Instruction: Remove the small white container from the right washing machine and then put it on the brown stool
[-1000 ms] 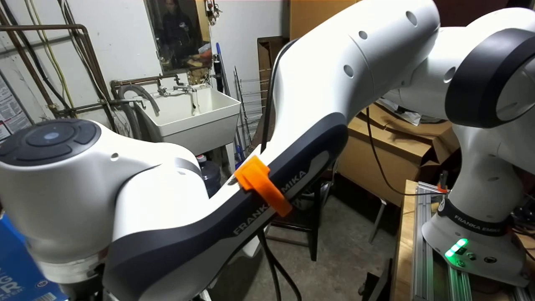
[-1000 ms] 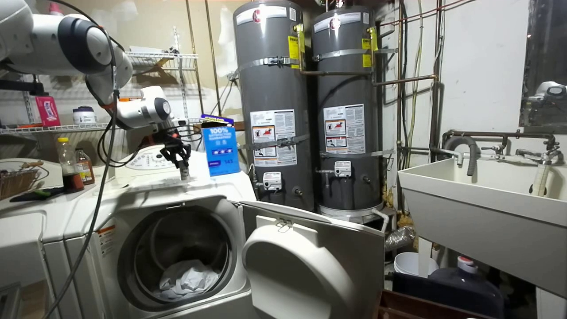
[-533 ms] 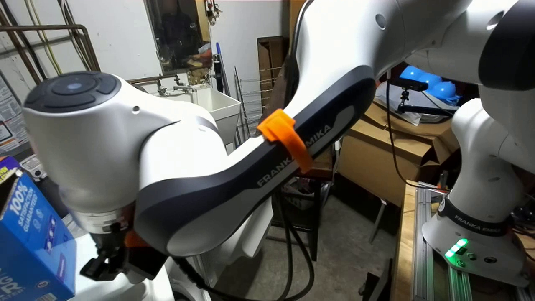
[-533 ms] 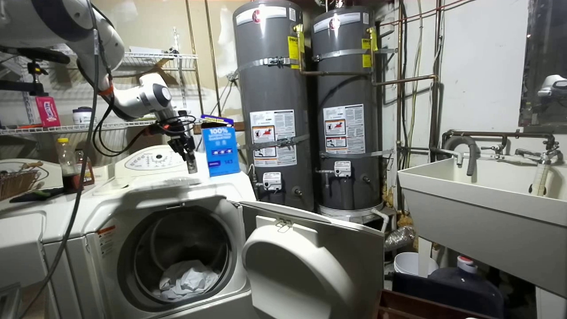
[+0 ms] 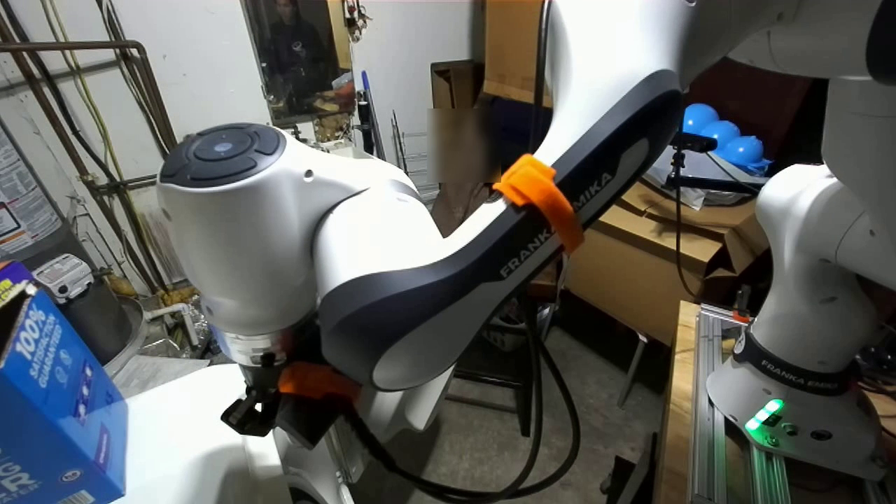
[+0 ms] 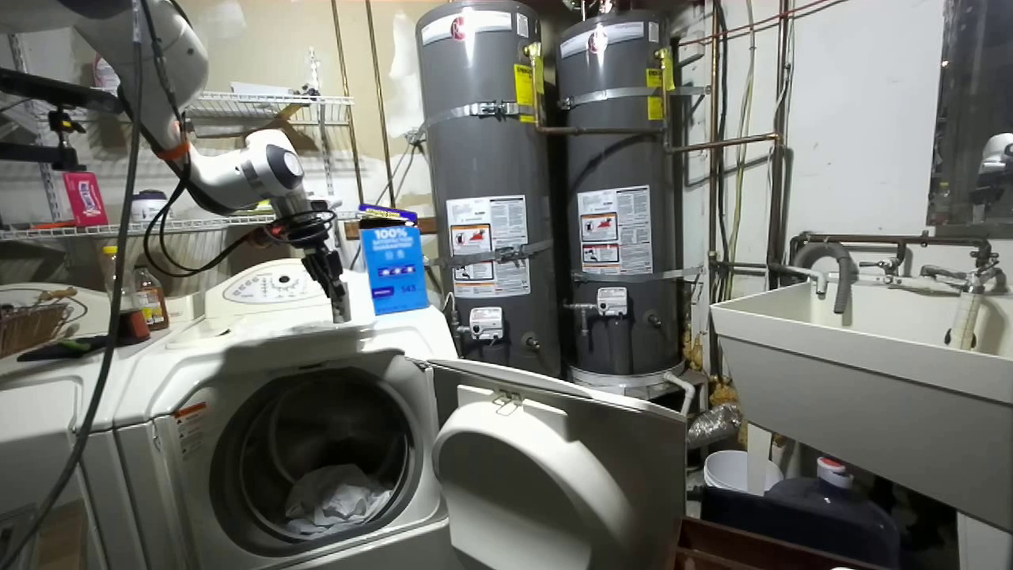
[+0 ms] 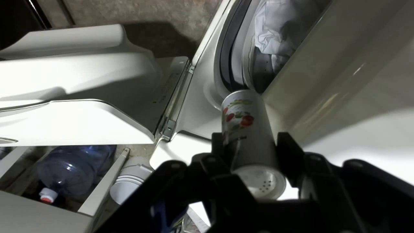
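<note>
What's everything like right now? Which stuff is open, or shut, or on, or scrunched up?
Container: held, end with holes showing.
Gripper: closed on it.
Washing machine: front door open.
Cloth: crumpled in the drum.
Blue box: standing, top open.
Jug: cap on.
Robot's light: on, green.
Stool: standing, mostly hidden.

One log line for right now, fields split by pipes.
Gripper: holding small white container | over right washing machine, contact unclear | front door: open | brown stool: placement not yet done
</note>
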Motion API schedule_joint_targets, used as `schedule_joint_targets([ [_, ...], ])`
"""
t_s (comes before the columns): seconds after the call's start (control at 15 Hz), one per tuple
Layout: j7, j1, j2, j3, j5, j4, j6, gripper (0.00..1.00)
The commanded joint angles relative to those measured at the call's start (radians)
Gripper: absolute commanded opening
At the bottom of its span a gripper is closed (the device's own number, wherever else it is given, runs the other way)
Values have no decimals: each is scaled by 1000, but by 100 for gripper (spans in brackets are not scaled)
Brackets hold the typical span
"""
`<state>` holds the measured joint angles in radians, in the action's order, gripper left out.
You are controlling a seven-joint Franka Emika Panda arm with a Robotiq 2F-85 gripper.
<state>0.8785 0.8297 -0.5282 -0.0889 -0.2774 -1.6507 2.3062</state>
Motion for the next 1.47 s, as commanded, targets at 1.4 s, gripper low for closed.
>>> schedule_joint_targets([
  [1.4, 589, -524, 526, 99, -204, -647, -91, 45],
])
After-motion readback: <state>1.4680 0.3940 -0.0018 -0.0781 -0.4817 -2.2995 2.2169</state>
